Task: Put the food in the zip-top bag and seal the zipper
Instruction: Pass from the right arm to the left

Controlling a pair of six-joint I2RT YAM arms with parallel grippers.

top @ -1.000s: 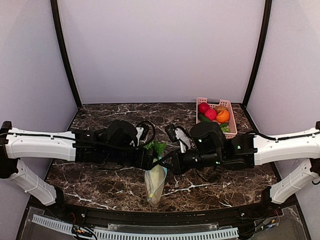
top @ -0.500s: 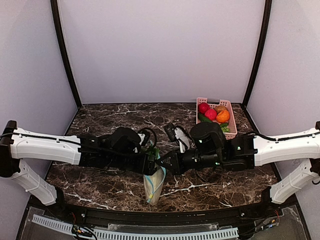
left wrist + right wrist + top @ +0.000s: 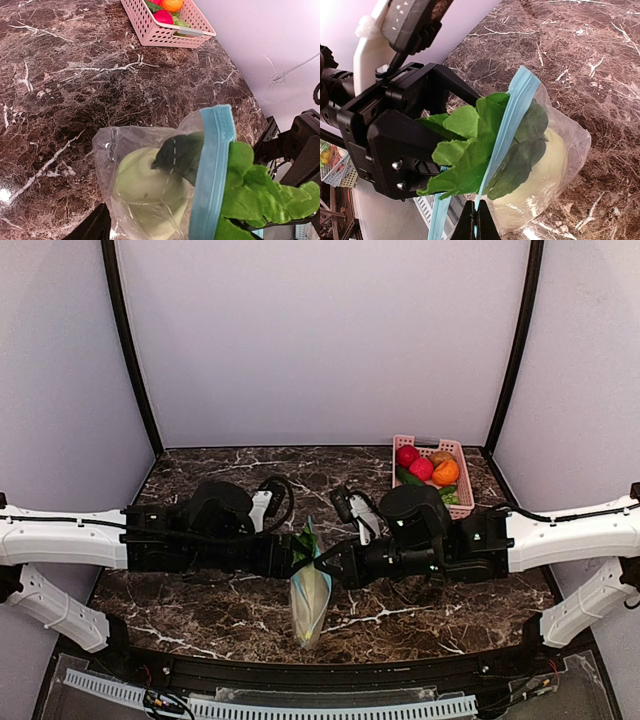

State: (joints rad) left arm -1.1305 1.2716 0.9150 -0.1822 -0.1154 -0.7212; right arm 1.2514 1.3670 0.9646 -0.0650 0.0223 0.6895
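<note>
Right wrist: closed fingers [image 3: 468, 227] on zipper [image 3: 506, 124]

I hold the clear zip-top bag [image 3: 310, 595] by its open teal zipper [image 3: 212, 165], mouth up, a pale gourd [image 3: 142, 182] at its bottom and a leafy green vegetable [image 3: 465, 150] poking halfway out the mouth.

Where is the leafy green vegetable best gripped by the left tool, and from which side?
Grip the bright leaves of the leafy green vegetable that stick out past the zipper, coming from the mouth side, opposite the gourd. The darker part is already inside the zip-top bag, behind plastic, and the right tool pinches the zipper edge.
</note>
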